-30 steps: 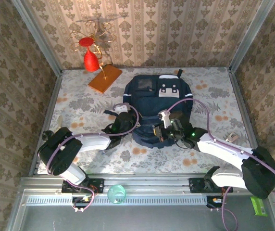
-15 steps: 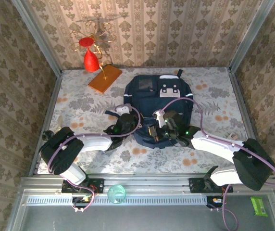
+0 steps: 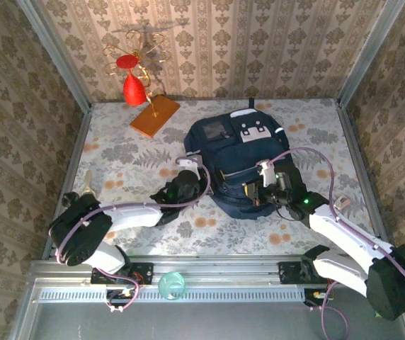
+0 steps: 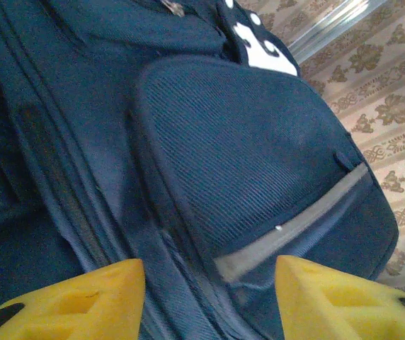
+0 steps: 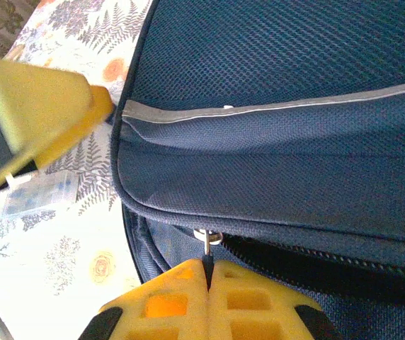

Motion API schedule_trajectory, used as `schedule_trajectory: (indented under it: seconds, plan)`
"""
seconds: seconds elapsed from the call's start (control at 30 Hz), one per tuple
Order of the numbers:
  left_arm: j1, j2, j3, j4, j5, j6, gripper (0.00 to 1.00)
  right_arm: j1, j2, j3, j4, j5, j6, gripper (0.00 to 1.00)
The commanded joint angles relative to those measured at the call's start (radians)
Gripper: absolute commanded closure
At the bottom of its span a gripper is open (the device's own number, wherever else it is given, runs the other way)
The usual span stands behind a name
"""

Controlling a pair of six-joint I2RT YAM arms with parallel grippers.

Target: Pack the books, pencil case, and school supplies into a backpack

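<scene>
The backpack (image 3: 234, 149) lies in the middle of the table (image 3: 110, 159), front side up, between the two arms. It is soft woven cloth, and I judge it bulky but not heavy. It will fold and slide when pulled, so one side needs holding while the zipper is worked. The good places to take hold are the seams, the pocket edge and the metal pull, not the smooth panels. The left gripper (image 4: 209, 301) is at its left flank with fingers apart and nothing between them; the pocket cloth is just beyond the tips. The right gripper (image 5: 208, 283) has its fingers pressed together on the zipper pull (image 5: 207, 244), a thin small tab that may slip out easily. What is inside the backpack is hidden: the zipper gap is dark, and how far it is open I cannot tell. A small clear piece (image 5: 38, 195) on the table beside it is too blurred to name.
</scene>
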Motion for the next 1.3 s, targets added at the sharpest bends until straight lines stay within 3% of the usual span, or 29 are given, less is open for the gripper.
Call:
schedule_trajectory:
  seconds: [0.0,0.27,0.43,0.53,0.83,1.27]
  plan:
    - [0.078,0.002,0.077,-0.142,0.138,0.067,0.46,-0.010,-0.017,-0.012,-0.017,-0.013,-0.015,1.00]
    - [0.174,0.086,0.190,-0.234,0.227,0.120,0.43,-0.011,0.000,-0.014,0.010,-0.026,-0.003,1.00]
    - [0.189,0.165,0.287,-0.265,0.299,0.136,0.45,-0.010,0.004,-0.013,0.010,-0.025,-0.005,1.00]
    - [0.190,0.207,0.321,-0.261,0.334,0.125,0.53,-0.010,0.004,-0.013,0.006,-0.034,-0.002,1.00]
    - [0.170,0.239,0.297,-0.155,0.338,0.054,1.00,0.041,0.002,-0.029,0.032,-0.010,0.022,1.00]
    - [0.155,0.193,0.240,-0.105,0.210,0.009,1.00,0.165,0.031,-0.061,0.154,0.040,0.055,1.00]
